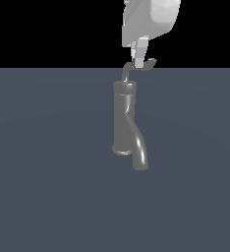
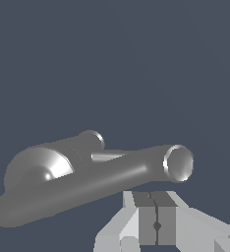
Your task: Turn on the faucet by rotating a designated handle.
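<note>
Currently the grey metallic cylindrical faucet (image 1: 124,118) stands upright mid-scene on the flat slate-grey floor (image 1: 48,187), long axis vertical. Its thick curved spout (image 1: 139,147) bends down and toward the exterior view's right. Thin grey L-bent metal rod handle (image 1: 136,68) rises from the top collar, then runs horizontally toward the exterior view's right, ending in a small hooked tip. White gripper (image 1: 138,53) hangs directly above the handle, fingertips at the rod. Wrist view: fingers (image 2: 145,216) pressed together, only a thin seam between them, nothing visibly clamped. Contact with the handle: cannot tell. No markings or text visible.
</note>
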`<state>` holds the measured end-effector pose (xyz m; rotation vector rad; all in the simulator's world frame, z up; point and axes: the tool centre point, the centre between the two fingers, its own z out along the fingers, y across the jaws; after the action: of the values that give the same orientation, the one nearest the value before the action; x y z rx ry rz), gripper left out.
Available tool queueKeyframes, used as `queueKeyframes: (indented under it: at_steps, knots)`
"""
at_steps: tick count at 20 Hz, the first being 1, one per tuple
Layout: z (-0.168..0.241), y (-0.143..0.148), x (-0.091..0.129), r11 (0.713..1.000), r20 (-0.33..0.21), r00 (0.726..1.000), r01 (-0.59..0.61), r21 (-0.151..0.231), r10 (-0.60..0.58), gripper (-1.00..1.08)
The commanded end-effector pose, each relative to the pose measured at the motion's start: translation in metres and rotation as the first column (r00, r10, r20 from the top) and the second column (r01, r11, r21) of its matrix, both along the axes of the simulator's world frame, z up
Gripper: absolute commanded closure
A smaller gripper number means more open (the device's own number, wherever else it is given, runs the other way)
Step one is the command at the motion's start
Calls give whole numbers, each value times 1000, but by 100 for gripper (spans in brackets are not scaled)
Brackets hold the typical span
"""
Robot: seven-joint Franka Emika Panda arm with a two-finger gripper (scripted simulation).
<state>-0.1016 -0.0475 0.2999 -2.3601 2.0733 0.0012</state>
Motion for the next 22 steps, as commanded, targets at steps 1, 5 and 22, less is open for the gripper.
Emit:
queueKeyframes:
  at_steps: [1,5,22]
  knots:
    - [0,-5,3,1000,0,1000,4,0,-4,108]
    - [0,-17,12,1000,0,1000,10,0,-10,108]
    - [0,-62,45,999,1,999,33,-1,-33,108]
